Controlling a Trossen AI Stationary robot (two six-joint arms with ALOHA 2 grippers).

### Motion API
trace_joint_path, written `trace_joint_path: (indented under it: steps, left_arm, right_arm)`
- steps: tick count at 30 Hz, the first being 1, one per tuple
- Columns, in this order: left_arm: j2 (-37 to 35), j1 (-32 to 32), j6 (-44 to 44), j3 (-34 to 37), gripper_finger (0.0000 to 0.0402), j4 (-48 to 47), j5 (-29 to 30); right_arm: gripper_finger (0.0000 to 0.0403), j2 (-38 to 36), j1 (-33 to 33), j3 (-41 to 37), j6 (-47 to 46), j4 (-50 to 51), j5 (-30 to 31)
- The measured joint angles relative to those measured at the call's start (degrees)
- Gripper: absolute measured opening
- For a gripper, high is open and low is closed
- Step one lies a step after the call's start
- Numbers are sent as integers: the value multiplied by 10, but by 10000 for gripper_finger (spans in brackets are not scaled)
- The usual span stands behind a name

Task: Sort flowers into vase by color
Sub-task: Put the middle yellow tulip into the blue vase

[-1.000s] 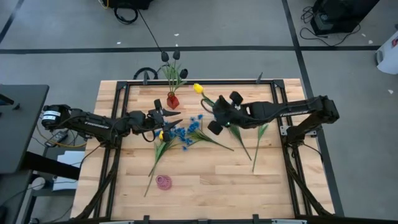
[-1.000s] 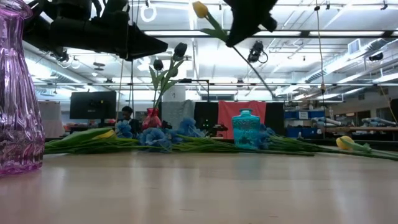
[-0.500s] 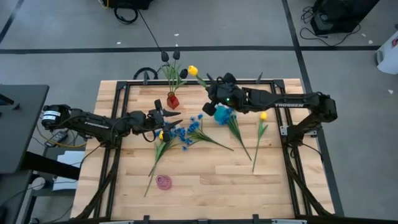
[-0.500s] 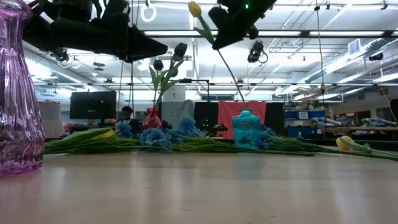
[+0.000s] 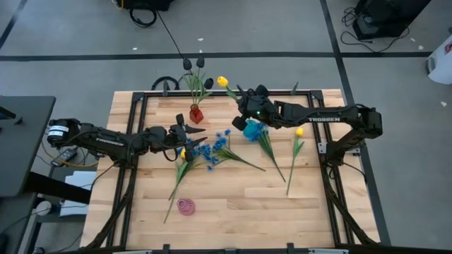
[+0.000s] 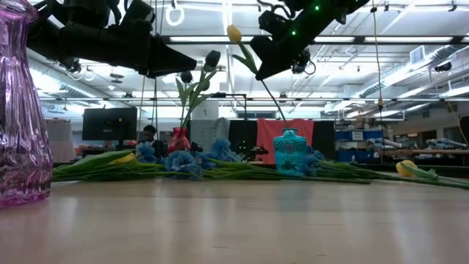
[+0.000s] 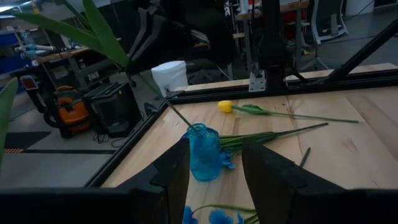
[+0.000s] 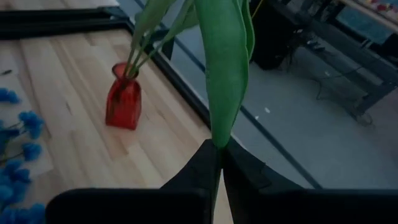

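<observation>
Yellow tulip [image 5: 222,81] aloft at upper centre of the high view, stem pinched between the closed fingers of the right gripper [image 5: 244,106], leaf [image 8: 227,68] rising straight out of the fingertips in the right wrist view. Carried high, probably to clear the other flowers and drop stem-first into a vase. Just left of it, red vase [image 5: 195,113] already holding dark tulips [image 5: 193,63]; directly below the gripper, blue vase [image 5: 251,130], apparently empty. Hovering at centre left over the blue blossoms [image 5: 208,150], left gripper [image 5: 200,130] with fingers spread and nothing between them. Lying flat on the wooden table [image 5: 233,204], second yellow tulip [image 5: 299,132] at right and pink vase [image 5: 186,206] at lower left.
</observation>
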State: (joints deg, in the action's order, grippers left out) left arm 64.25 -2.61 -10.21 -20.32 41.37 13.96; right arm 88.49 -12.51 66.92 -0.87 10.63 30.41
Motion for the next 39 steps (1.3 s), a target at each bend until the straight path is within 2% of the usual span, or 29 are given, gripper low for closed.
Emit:
trace_joint_path:
  steps: [8,14,19,24,29,34,39]
  left_arm:
    - [0,0,4,0,153,-6,15]
    - [0,0,13,0,153,-12,16]
    - [-2,0,15,0,153,-15,15]
    - [-2,0,15,0,153,-12,15]
    - [-2,0,15,0,153,-10,15]
    - [-2,0,15,0,153,-5,15]
    - [-2,0,14,0,152,-5,15]
  right_arm:
    - [34,0,26,-2,-29,40,2]
    - [34,-12,50,-33,-41,18,43]
    - [34,-67,54,-105,-52,-66,39]
    - [34,-114,55,-218,-51,-220,23]
    - [34,-124,51,-314,-50,-355,12]
    - [34,-120,45,-365,-52,-435,-1]
    - [38,-116,45,-374,-52,-451,-1]
